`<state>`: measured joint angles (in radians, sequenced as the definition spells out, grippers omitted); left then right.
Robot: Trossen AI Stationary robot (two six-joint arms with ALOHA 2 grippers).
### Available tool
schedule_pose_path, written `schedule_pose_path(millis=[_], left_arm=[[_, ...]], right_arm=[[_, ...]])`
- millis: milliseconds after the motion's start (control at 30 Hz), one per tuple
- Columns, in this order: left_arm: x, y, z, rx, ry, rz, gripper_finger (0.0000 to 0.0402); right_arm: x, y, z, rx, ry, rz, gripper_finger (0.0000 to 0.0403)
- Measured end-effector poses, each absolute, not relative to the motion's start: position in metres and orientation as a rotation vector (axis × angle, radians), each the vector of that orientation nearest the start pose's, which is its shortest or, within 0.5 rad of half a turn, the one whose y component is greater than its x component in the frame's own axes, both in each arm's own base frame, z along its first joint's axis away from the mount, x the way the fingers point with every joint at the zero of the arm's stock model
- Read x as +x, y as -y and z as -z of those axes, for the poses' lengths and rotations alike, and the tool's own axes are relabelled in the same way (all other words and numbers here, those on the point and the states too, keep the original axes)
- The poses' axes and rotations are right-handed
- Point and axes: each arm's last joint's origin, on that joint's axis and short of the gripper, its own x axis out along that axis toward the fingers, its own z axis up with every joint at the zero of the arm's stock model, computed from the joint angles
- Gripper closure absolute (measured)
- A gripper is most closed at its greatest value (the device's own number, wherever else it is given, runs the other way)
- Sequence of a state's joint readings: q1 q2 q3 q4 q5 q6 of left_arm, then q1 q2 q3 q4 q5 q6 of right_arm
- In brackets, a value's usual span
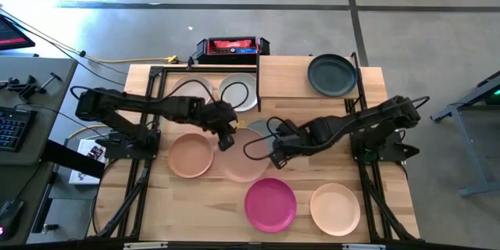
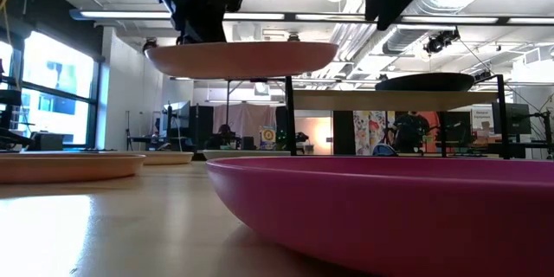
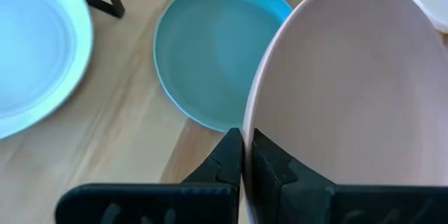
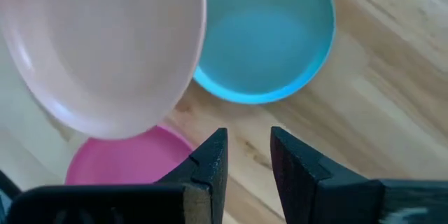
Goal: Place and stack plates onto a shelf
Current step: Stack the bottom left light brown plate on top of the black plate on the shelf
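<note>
A pale pink plate [image 1: 248,158] hangs in the air above the middle of the table, with my left gripper [image 3: 243,140] shut on its rim. In the low view the plate [image 2: 242,56] floats level, well above the tabletop. My right gripper [image 4: 248,154] hovers open just right of that plate [image 4: 105,49], with nothing between its fingers. Below both lies a blue-green plate [image 3: 210,49] flat on the table. The shelf [image 1: 293,78] stands at the far right and carries a dark green plate [image 1: 332,74]. My left gripper pinches the pink plate's rim [image 3: 250,120] on its left side between the two fingers, one on the plate's upper face and one on its underside. The fingers slant down from the table's left. The plate sticks out level beyond them, clear of the table.
A peach plate [image 1: 191,156] lies left of centre; a magenta plate [image 1: 271,203] and a cream plate [image 1: 336,209] lie near the front edge. A white plate [image 1: 191,90] and a grey-green plate [image 1: 238,92] lie at the far side, left of the shelf.
</note>
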<state>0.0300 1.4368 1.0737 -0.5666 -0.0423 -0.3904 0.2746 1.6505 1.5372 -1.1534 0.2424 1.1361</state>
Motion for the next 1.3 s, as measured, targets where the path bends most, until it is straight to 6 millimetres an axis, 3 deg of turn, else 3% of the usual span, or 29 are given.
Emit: schedule_pose_path(millis=[733,1133,1300], left_arm=[[0.296,-0.033,-0.26,-0.409,-0.83,-0.315,0.0399],[0.294,-0.045,-0.261,-0.428,-0.819,-0.351,0.0399],[0.294,-0.052,-0.261,-0.436,-0.804,-0.37,0.0399]], right_arm=[[0.32,-0.025,-0.307,0.613,-1.094,0.632,0.0314],[0.326,-0.011,-0.309,0.608,-1.045,0.626,0.0232],[0.333,-0.009,-0.306,0.621,-1.022,0.615,0.0226]])
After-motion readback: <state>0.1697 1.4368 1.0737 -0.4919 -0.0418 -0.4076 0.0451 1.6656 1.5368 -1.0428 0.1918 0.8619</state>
